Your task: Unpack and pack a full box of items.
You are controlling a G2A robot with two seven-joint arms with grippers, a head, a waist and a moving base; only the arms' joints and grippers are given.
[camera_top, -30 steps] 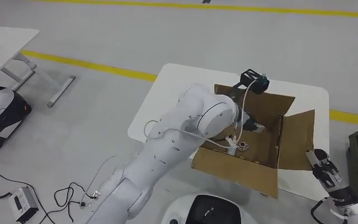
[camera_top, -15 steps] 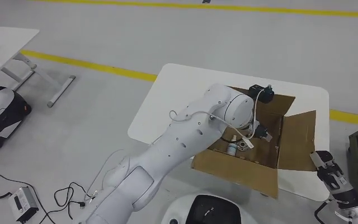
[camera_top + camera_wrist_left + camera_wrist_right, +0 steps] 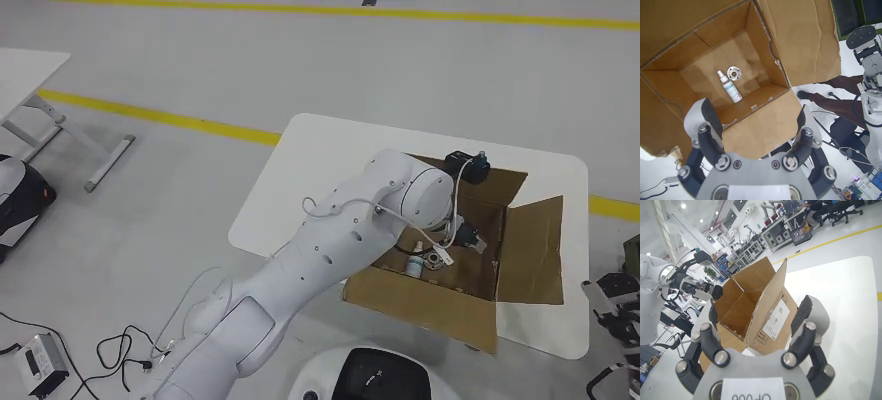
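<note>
Box [image 3: 530, 250] interior partly behind left arm [image 3: 400, 200]

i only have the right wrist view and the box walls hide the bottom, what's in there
observer: a spray bottle lies flat on the floor of the box.
operator: anything else
observer: a round metal flange lies flat close beside the bottle's nozzle end; I can't tell whether they touch.
operator: left pincer holding something
observer: no, the left pincer is open and empty, up over the box.
</note>
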